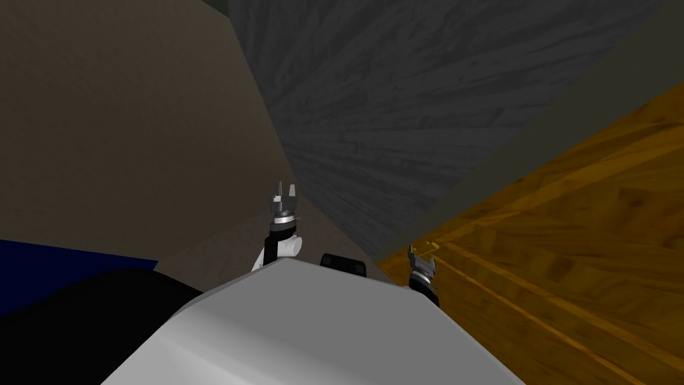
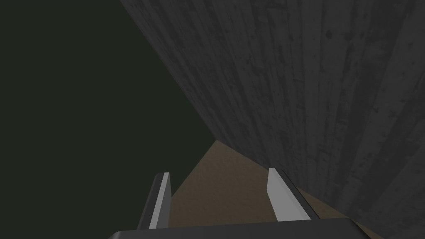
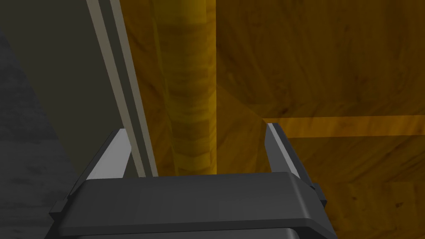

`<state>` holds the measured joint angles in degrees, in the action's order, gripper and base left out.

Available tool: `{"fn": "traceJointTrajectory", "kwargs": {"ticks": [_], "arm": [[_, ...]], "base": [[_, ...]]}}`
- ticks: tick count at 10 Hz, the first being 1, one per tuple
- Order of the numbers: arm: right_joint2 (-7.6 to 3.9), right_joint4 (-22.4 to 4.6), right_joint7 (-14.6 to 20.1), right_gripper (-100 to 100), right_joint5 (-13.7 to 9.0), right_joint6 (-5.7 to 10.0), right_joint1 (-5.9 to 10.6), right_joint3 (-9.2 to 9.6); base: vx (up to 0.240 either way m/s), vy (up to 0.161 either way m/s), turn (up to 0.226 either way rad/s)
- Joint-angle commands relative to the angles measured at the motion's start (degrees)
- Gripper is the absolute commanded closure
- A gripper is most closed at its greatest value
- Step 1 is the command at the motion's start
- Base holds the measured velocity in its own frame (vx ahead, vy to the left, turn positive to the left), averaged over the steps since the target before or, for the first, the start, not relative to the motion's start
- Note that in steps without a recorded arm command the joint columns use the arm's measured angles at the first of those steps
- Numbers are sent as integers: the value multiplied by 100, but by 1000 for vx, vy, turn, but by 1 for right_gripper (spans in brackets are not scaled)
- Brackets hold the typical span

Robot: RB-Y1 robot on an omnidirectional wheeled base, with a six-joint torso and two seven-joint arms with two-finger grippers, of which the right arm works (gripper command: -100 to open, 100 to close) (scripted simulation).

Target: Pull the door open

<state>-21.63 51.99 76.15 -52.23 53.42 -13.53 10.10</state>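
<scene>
The yellow-brown wooden door fills the right of the head view, with its small handle just by my right gripper. In the right wrist view the handle is a round wooden bar running away between the two fingers of the right gripper. The fingers stand open on either side of the bar, with gaps to it. The door panel lies right behind it. My left gripper is held out ahead to the left, away from the door, open and holding nothing.
A grey door frame borders the door on the handle side. A dark grey streaked wall stands ahead, next to the frame. Brown floor spreads to the left, and a dark blue patch lies at the lower left.
</scene>
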Motion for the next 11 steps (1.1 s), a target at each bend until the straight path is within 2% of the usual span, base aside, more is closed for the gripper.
{"fn": "traceJointTrajectory", "kwargs": {"ticks": [1, 6, 7, 11], "arm": [[8, -6, -22, 100, 1, -1, 13, 1], [8, -6, -22, 100, 1, -1, 13, 1], [-36, 61, 39, 100, 61, -3, -11, 114], [-139, 192, 169, 100, 183, -6, -83, 351]], "base": [[-23, 10, 6], [-11, -2, 5], [-135, -19, 61], [-195, 6, 54]]}}
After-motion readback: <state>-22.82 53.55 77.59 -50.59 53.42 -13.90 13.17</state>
